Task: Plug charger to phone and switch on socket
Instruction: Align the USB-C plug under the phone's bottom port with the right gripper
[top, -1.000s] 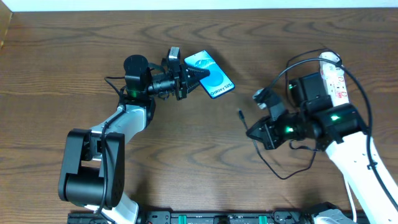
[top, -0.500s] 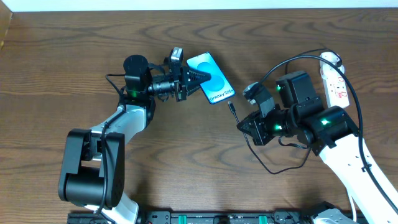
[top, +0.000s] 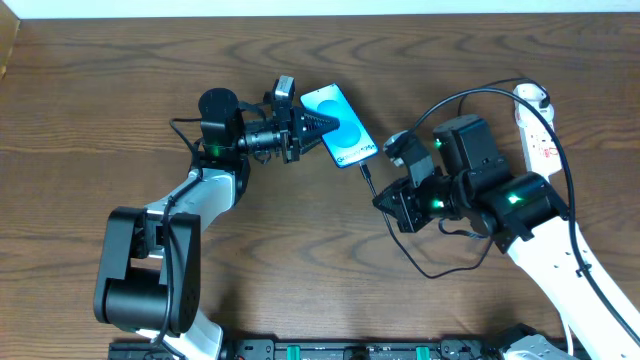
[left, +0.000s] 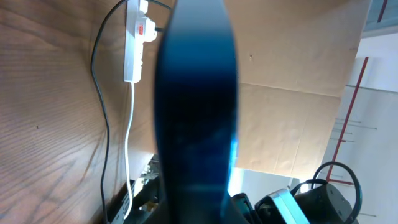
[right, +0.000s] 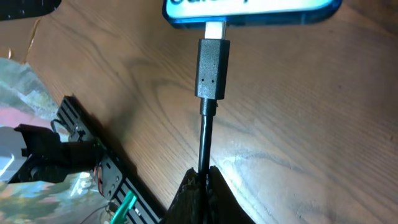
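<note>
A: Pinching the charger (right: 212, 68) cable in the clenched right gripper (right: 200, 179), holding the connector straight ahead with its metal tip right at the phone (right: 249, 12) port.

B: Clamping the phone in the left gripper (top: 321, 121), closed firmly on it. Risking anything?

A: Risking a buckle by gripping the cable well behind the connector; pushing off-axis, skidding past the port or shoving the phone loose.

B: Reading any print?

A: Making out "Galaxy" near the port end overhead; seeing only cropped letters through the right wrist. Leaving the socket (top: 537, 125) far behind the right gripper, not yet switching it.
</note>
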